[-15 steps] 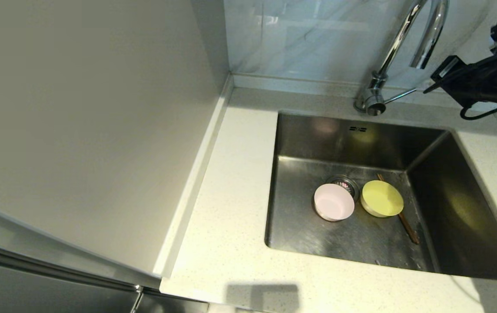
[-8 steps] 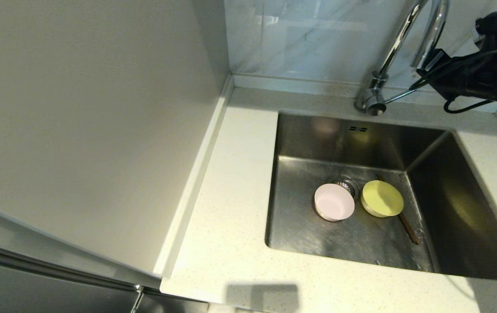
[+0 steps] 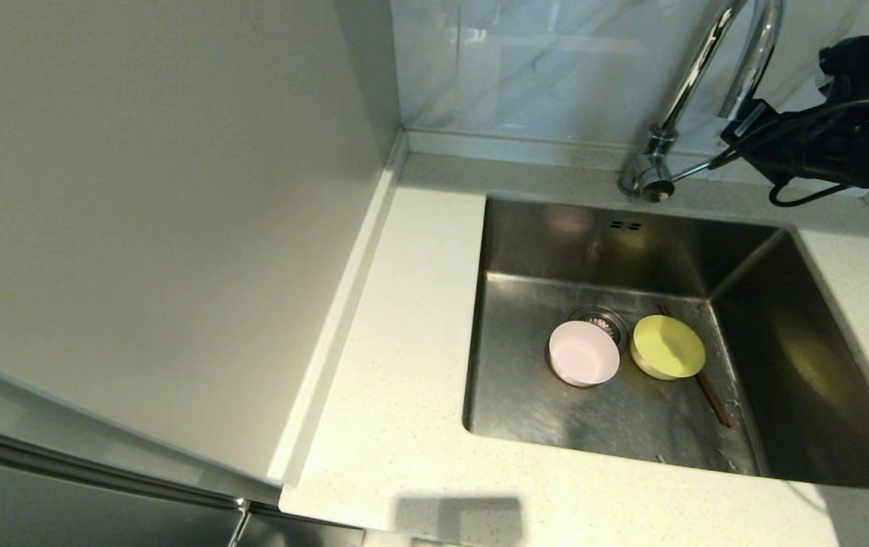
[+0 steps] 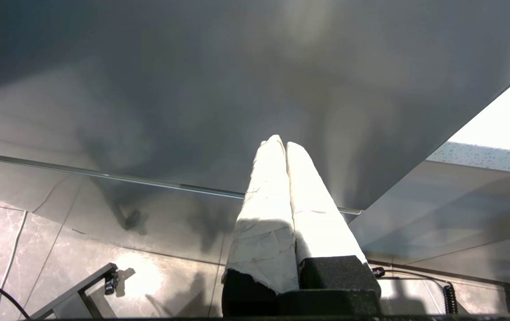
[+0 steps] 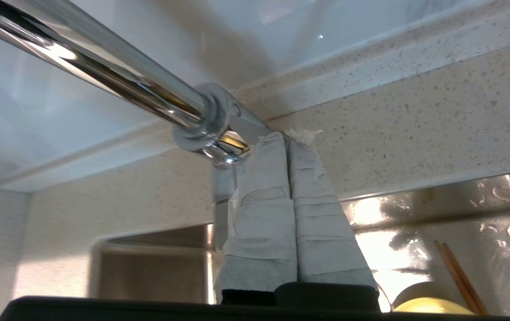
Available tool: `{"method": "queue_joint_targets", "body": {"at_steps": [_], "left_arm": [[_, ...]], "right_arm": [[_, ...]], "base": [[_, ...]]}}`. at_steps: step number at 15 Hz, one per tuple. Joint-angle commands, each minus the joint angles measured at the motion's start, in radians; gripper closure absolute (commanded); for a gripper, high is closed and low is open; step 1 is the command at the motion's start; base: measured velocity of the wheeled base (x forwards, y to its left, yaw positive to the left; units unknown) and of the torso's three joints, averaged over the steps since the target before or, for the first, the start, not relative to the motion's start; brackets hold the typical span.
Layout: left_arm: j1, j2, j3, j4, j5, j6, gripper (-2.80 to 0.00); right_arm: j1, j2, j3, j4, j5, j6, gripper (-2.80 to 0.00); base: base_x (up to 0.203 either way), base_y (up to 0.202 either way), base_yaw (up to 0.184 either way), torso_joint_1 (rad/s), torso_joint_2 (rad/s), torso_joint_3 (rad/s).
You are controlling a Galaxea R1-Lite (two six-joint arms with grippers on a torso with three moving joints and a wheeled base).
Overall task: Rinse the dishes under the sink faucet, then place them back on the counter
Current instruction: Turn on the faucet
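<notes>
Beside the faucet's point(image 3: 677, 91) base lever point(image 3: 696, 167), the right pincer point(image 5: 287, 136) hovers closed on nothing; the left pincer point(image 4: 280, 145) rests closed below the desk point(image 3: 404, 365).

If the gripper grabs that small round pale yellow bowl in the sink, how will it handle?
The small round pale yellow bowl probably feels light, being small and thin-rimmed. It sits tilted on the thin brown wooden chopsticks, so a push may rock it. On the steel sink floor it would likely slide easily.

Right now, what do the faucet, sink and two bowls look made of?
Faucet: polished chrome-like metal, mirror reflections. Sink: brushed stainless steel, dull streaky sheen. Pink bowl and yellow bowl: smooth, matte, evenly coloured, probably plastic or silicone; glazed ceramic can't be excluded.
</notes>
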Motion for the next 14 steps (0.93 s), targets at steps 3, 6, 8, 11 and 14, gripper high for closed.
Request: {"method": "queue_joint_targets", "body": {"at_steps": [3,6,8,11,14], "left_arm": [[0.000,-0.003,0.000,0.000,0.000,0.000,0.00],[0.000,-0.003,0.000,0.000,0.000,0.000,0.00],[0.000,-0.003,0.000,0.000,0.000,0.000,0.00],[0.000,-0.003,0.000,0.000,0.000,0.000,0.00],[0.000,-0.003,0.000,0.000,0.000,0.000,0.00]], "right_arm": [[-0.003,0.021,0.000,0.000,-0.001,-0.019,0.00],[-0.017,0.020,0.002,0.008,0.002,-0.044,0.00],[-0.026,0.017,0.005,0.013,0.004,-0.066,0.00],[-0.047,0.012,0.008,0.033,0.024,-0.106,0.00],[-0.060,-0.004,0.010,0.051,0.054,-0.108,0.00]], "base": [[0.000,0.000,0.000,0.000,0.00,0.000],[0.000,0.000,0.000,0.000,0.00,0.000],[0.000,0.000,0.000,0.000,0.00,0.000],[0.000,0.000,0.000,0.000,0.00,0.000],[0.000,0.000,0.000,0.000,0.00,0.000]]}}
